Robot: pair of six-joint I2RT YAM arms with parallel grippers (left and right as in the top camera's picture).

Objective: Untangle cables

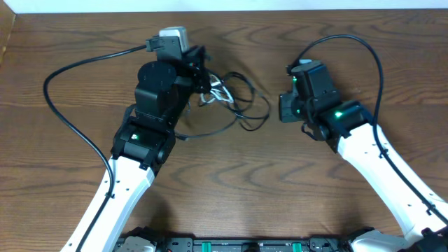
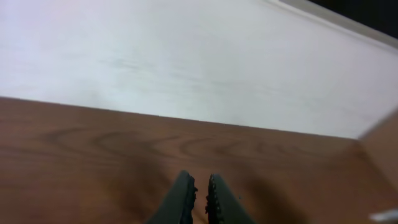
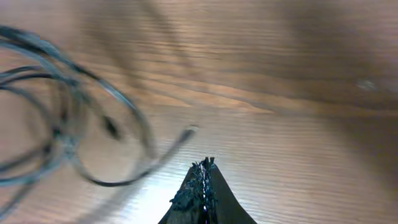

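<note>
Left claw (image 2: pixel 200 194), closest to its own lens, has its fingers drawn together with only a sliver between; a cord may be pinched there, though that view shows none. Right of it above the desk (image 1: pixel 231 182) the cables (image 1: pixel 238 105) hang in one looped bundle, black with a white strand. Further right, the right claw (image 3: pixel 205 173) is pressed closed on nothing, a loose plug end (image 3: pixel 186 132) just ahead. Pulling while loops cross could cinch the knot tighter, or drag the whole bundle along
</note>
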